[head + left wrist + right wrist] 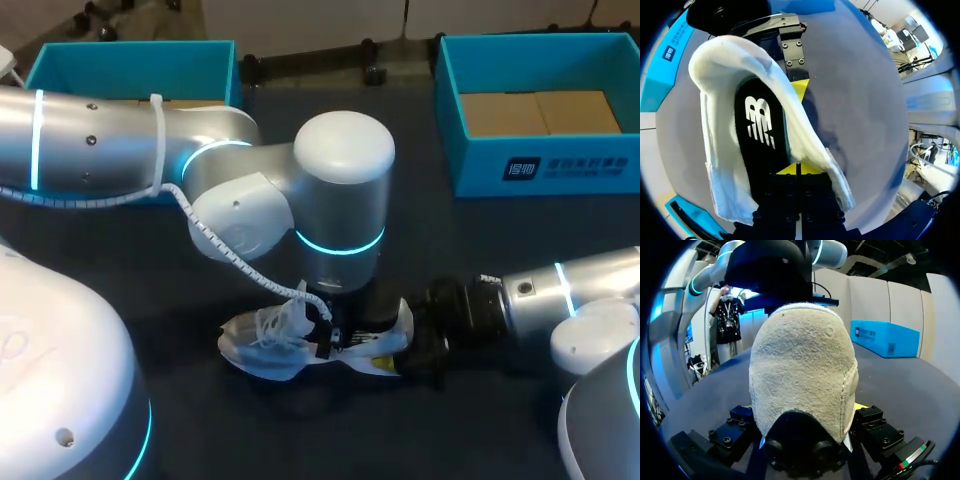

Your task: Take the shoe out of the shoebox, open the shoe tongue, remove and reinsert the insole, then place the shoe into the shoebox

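At 6 o'clock on the table (480, 250), near the robot, the white shoe (262, 345) lies outside both boxes. Its toe points to 9 o'clock and its heel (800, 365) to 3 o'clock. The laces (275, 322) sit loose over the front. In the left wrist view the shoe's mouth is open, with the black insole (762, 130) lying flat inside.

Left gripper (796, 169): comes down on the shoe from above, at the near end of the insole. The fingers stand narrow, tips together. It cannot be told whether they pinch the insole.

Right gripper (807, 415): comes in from 3 o'clock, level with the table. It holds the shoe by the heel, one finger on each side. One of its fingers (800, 89) shows in the left wrist view, against the outer wall of the shoe.

Left arm (340, 190): enters from 9 o'clock and ends upright over the shoe.

Right arm (570, 290): enters from 4 o'clock.

Right shoebox (545, 170): teal, open, at 1 o'clock, well apart from the shoe. Brown cardboard (535, 112) lies in its bottom.

Left shoebox (130, 62): teal, open, at 11 o'clock, partly behind the left arm.
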Controlling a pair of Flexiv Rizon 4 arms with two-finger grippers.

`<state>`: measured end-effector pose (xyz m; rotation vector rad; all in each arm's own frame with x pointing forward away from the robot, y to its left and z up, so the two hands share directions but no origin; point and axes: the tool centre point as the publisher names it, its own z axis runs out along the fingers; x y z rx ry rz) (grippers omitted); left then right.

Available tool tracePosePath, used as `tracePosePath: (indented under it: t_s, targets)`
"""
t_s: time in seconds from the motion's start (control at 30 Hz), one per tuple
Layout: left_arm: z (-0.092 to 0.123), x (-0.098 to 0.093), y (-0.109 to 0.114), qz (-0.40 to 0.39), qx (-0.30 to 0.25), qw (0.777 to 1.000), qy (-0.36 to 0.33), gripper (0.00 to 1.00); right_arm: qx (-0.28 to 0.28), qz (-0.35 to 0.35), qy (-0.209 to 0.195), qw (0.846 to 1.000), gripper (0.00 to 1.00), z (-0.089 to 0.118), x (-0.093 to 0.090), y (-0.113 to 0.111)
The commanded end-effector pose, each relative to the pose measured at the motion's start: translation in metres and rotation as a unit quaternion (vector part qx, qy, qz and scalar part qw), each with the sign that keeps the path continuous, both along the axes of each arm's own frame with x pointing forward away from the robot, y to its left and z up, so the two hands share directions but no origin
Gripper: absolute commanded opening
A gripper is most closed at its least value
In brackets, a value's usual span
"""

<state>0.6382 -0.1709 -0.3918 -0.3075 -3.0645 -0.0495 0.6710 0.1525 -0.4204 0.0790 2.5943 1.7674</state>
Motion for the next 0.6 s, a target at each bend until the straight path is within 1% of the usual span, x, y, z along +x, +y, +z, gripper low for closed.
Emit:
tracePosePath:
  t_s: [0.03,0.23,0.47,0.6]
  targets:
    - [-0.004,0.003,0.000,-0.002,-0.001,1.000,0.002,0.00,-0.002,-0.001,0.000,1.000,0.00,0.000,0.000,0.000]
    - [-0.004,0.006,-0.001,-0.015,-0.014,1.000,0.013,0.00,-0.002,-0.001,0.000,1.000,0.00,0.000,0.000,0.000]
    - [-0.007,-0.002,-0.010,-0.024,-0.023,0.999,0.005,0.00,-0.002,-0.001,0.000,1.000,0.00,0.000,0.000,0.000]
    - [-0.012,0.001,-0.012,-0.021,-0.028,0.999,0.015,0.00,-0.002,-0.001,0.000,1.000,0.00,0.000,0.000,0.000]
